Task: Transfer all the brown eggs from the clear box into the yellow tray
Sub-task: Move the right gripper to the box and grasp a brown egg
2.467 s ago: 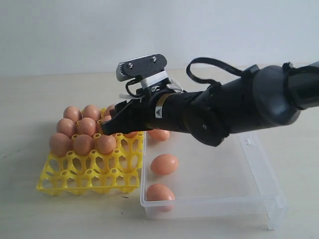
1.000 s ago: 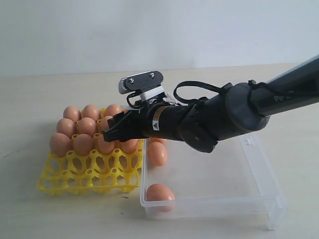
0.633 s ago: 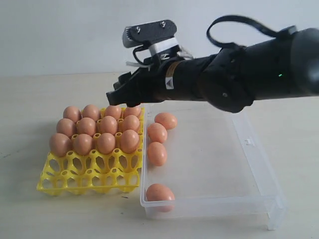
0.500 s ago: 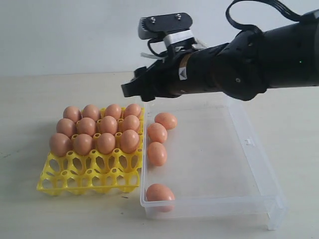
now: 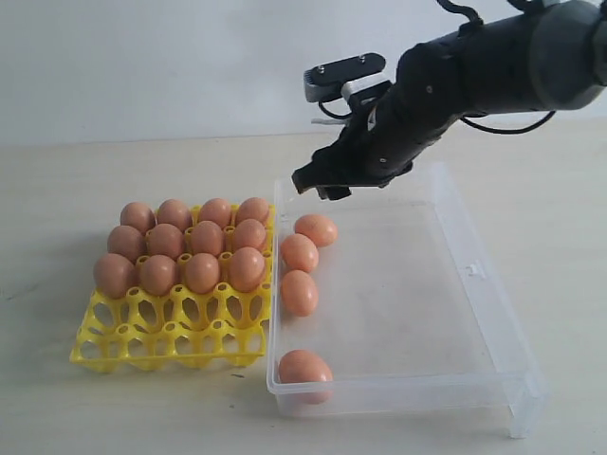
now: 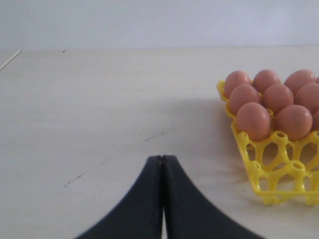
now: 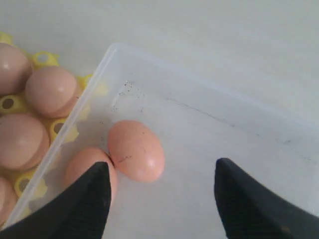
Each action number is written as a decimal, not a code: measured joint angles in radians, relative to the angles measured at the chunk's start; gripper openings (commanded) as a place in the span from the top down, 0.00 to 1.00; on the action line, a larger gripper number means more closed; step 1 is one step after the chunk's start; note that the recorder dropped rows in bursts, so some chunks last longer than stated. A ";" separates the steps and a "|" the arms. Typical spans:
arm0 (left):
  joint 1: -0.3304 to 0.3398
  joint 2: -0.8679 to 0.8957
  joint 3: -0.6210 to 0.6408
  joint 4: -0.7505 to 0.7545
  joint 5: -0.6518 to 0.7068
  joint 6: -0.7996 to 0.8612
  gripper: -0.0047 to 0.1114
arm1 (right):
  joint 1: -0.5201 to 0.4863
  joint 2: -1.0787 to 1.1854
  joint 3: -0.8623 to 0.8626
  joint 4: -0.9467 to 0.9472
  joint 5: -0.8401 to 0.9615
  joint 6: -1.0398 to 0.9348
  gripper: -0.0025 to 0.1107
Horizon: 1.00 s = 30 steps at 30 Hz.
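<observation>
With an egg just set down, the right gripper has swung back over the far left corner of the clear box, jaws spread and empty. Twelve brown eggs now fill the three far rows of the yellow tray; four remain along the box's left wall. The left gripper hangs pressed together above the desk.

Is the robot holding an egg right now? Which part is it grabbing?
Nothing is held. The right gripper hangs open and empty over the clear box; the left gripper is shut on nothing.
</observation>
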 measured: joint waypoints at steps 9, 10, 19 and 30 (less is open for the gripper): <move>0.000 0.000 0.000 0.000 0.000 0.000 0.96 | 0.000 0.153 -0.157 0.188 0.061 -0.158 0.45; 0.000 0.000 0.000 0.000 0.000 0.000 0.96 | 0.000 0.164 -0.164 0.192 0.061 -0.161 0.45; 0.000 0.000 0.000 0.000 0.000 0.000 0.96 | 0.000 0.231 -0.182 0.203 0.059 -0.182 0.45; 0.000 0.000 0.000 0.000 0.000 0.000 0.96 | 0.000 0.333 -0.275 0.203 0.075 -0.195 0.68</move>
